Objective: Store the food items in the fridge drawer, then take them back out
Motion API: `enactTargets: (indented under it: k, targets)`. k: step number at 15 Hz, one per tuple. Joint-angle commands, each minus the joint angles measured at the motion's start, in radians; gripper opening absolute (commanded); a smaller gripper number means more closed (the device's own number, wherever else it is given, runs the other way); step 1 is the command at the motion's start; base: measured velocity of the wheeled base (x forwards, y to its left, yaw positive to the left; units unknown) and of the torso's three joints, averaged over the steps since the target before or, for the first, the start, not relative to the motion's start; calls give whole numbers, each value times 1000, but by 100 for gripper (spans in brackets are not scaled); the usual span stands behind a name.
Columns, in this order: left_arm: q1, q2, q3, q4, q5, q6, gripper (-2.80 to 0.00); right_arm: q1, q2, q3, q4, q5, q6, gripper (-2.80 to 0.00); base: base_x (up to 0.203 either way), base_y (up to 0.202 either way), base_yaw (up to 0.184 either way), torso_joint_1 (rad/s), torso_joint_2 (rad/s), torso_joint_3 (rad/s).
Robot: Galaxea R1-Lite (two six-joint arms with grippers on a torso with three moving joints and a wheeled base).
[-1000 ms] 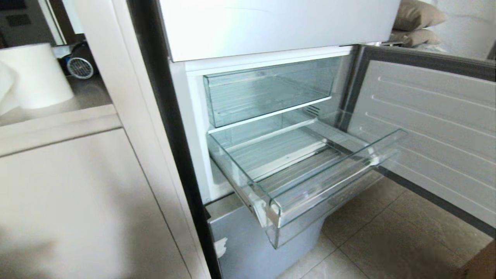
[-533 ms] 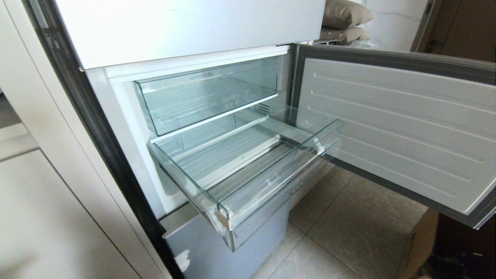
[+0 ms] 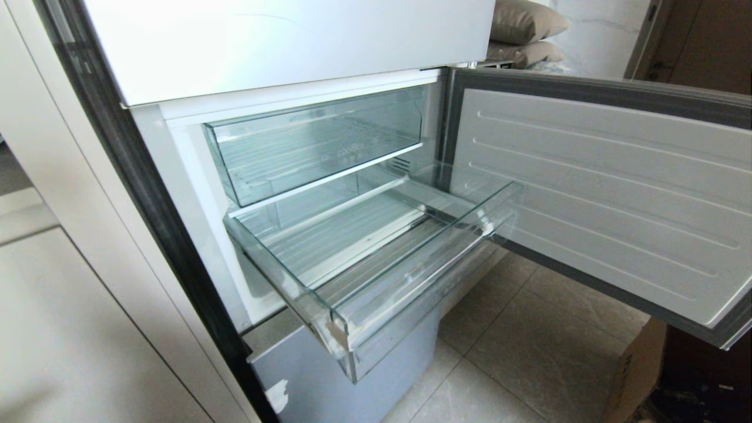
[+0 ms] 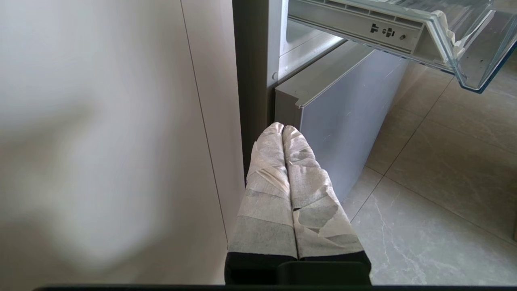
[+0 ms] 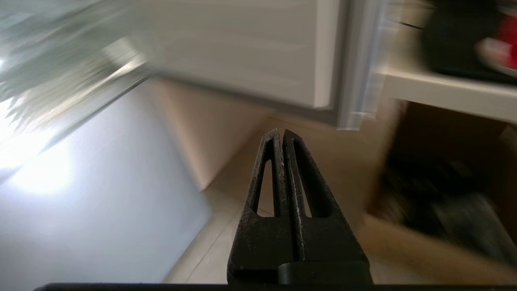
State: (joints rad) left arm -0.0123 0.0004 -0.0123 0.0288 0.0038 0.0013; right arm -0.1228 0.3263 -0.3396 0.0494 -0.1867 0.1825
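Head view, fridge drawer: The clear fridge drawer (image 3: 376,276) stands pulled well out of the open fridge, empty, with white tape scraps on its near front corner.
Head view, upper drawer: A second clear drawer (image 3: 317,147) sits pushed in just above it, also empty.
Head view, door: The fridge door (image 3: 599,194) is swung wide to the right, its ribbed white lining facing the camera.
Head view, surroundings: A grey lower panel (image 3: 352,376) sits below the pulled-out drawer, above pale floor tiles (image 3: 517,364); beige cushions (image 3: 526,29) lie behind the fridge. Neither arm shows here.
Left wrist view, left tool (image 4: 282,128): Its tape-wrapped fingers are pressed together, holding nothing, low beside the grey lower panel (image 4: 347,117) and under the taped corner of the fridge drawer (image 4: 456,36).
Right wrist view, right tool (image 5: 281,133): The dark fingers are pressed together and empty; the scene around them is smeared by motion blur.
Right wrist view, food items: A bright red patch (image 5: 509,38) shows on a pale shelf (image 5: 448,91) off to the side of the fridge; blur hides whether it is one of the food items.
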Motion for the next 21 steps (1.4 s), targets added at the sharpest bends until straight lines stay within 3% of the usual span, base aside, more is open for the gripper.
enactTargets:
  k: [1, 4, 5, 7, 8, 13, 16, 19, 21]
  targets:
    - [0, 0, 0, 0, 1, 0, -280, -172, 265, -100, -6, -7, 44, -280, 0, 0, 0, 0, 0, 0]
    - [0, 0, 0, 0, 1, 0, -280, -523, 473, -185, -113, 59, 83, -280, 0, 0, 0, 0, 0, 0]
    - [0, 0, 0, 0, 1, 0, -280, -631, 530, -209, -147, 95, 85, 0, 0, 0, 0, 0, 0, 0]
    - [0, 0, 0, 0, 1, 0, -280, -809, 653, -265, -200, 186, 87, 0, 0, 0, 0, 0, 0, 0]
    - [0, 0, 0, 0, 1, 0, -280, -851, 718, -287, -230, 218, 89, 0, 0, 0, 0, 0, 0, 0]
    - [0, 0, 0, 0, 1, 0, -280, -896, 941, -306, -410, 250, 69, 0, 0, 0, 0, 0, 0, 0]
    - [0, 0, 0, 0, -1, 0, -280, -1018, 1043, -327, -445, 261, 18, 0, 0, 0, 0, 0, 0, 0]
    - [0, 0, 0, 0, 1, 0, -280, -1028, 1156, -326, -689, 260, 1, 0, 0, 0, 0, 0, 0, 0]
    - [0, 0, 0, 0, 1, 0, -280, -1029, 1215, -365, -728, 255, -3, 0, 0, 0, 0, 0, 0, 0]
